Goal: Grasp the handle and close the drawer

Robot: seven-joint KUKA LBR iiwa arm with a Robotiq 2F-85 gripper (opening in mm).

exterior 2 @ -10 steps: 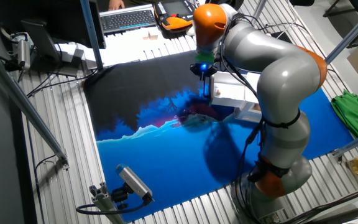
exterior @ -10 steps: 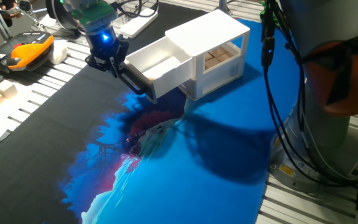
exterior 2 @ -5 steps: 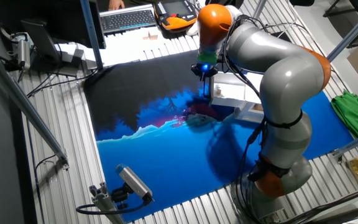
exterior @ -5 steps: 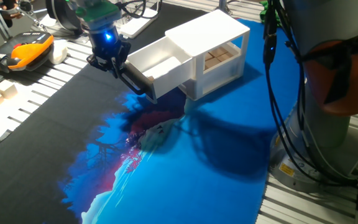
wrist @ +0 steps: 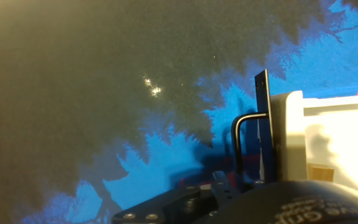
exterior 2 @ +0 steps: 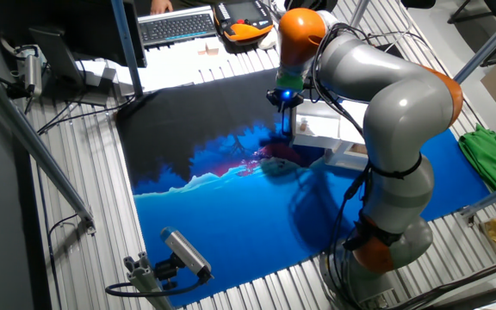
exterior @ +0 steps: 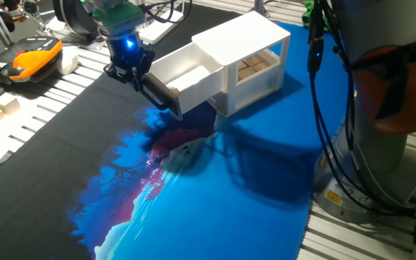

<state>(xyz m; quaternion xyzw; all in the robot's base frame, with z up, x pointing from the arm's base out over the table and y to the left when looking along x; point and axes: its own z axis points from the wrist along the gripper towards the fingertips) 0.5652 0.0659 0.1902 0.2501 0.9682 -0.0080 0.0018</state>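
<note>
The white drawer (exterior: 183,78) stands partly pulled out of the small white cabinet (exterior: 245,40). Its black bar handle (exterior: 161,95) runs across the front. My gripper (exterior: 136,74) sits at the far end of the handle and looks closed on it, with a blue light on the wrist. In the other fixed view the gripper (exterior 2: 284,119) is at the left side of the drawer (exterior 2: 319,127). In the hand view the handle (wrist: 263,115) stands upright just before the drawer front (wrist: 288,140); the gripper (wrist: 229,185) is mostly hidden at the bottom edge.
The cabinet's open lower shelf holds small wooden blocks (exterior: 251,68). A blue and black printed mat (exterior: 215,188) covers the table. An orange tool (exterior: 35,58) and cables lie at the back left. The arm's base (exterior: 388,108) stands at the right.
My gripper has moved a little to the right toward the cabinet, but the drawer has stayed in place.
</note>
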